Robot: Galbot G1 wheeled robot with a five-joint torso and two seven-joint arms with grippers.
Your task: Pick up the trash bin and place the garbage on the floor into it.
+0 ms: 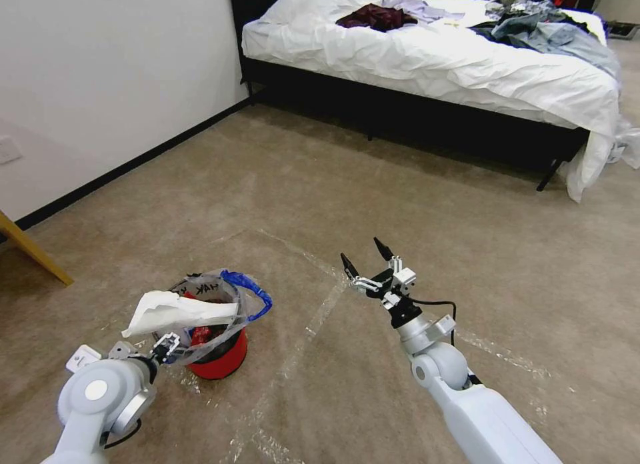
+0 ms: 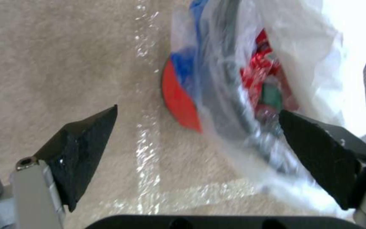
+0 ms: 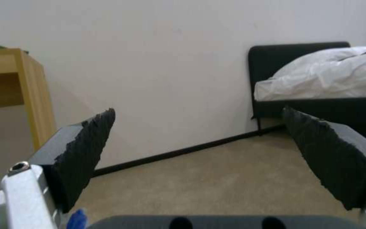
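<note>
The trash bin (image 1: 223, 361), a small red bucket lined with a clear bag with blue handles (image 1: 250, 292), stands on the floor (image 1: 413, 204) at my near left. A white piece of garbage (image 1: 177, 311) lies across its mouth, and red wrappers (image 1: 202, 335) sit inside. My left gripper (image 1: 167, 347) is at the bin's near rim, open. In the left wrist view the trash bin (image 2: 179, 101) and its bag (image 2: 229, 105) lie between the spread fingers (image 2: 85, 149) of the left gripper (image 2: 199, 109). My right gripper (image 1: 367, 263) hangs open and holds nothing, right of the bin, above a tape line (image 1: 320, 307).
A bed (image 1: 433, 64) with white bedding and heaped clothes stands at the back on a black frame. A white wall (image 1: 100, 84) with a dark skirting runs along the left. A wooden leg (image 1: 33, 251) slants at the left edge; a wooden desk (image 3: 9, 79) stands by the wall.
</note>
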